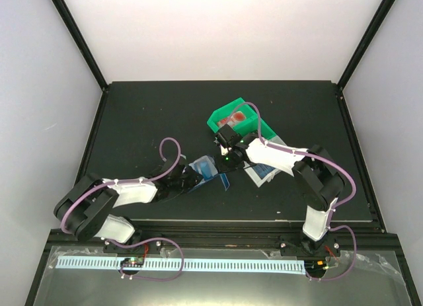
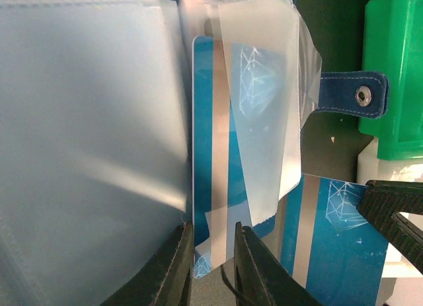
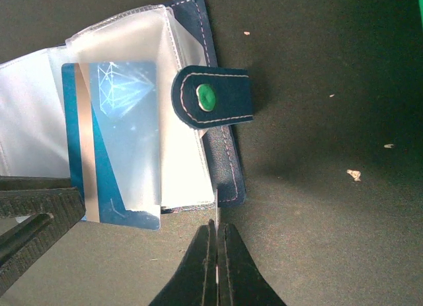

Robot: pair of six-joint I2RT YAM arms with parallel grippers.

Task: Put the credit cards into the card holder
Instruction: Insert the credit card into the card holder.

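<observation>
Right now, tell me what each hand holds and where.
Right hand pinches a blue card by one edge. Left hand straddles the sleeved card's end; grip unclear.

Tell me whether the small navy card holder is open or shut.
Open. The small dark navy folding card holder lies spread, its snap tab unfastened, its clear plastic sleeves fanned out.

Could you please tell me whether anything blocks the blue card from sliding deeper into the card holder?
Nothing visible does: the blue card already sits partway inside a clear sleeve of the card holder. The second card, pinched by the right gripper, lies off to one side, outside that path.
</observation>
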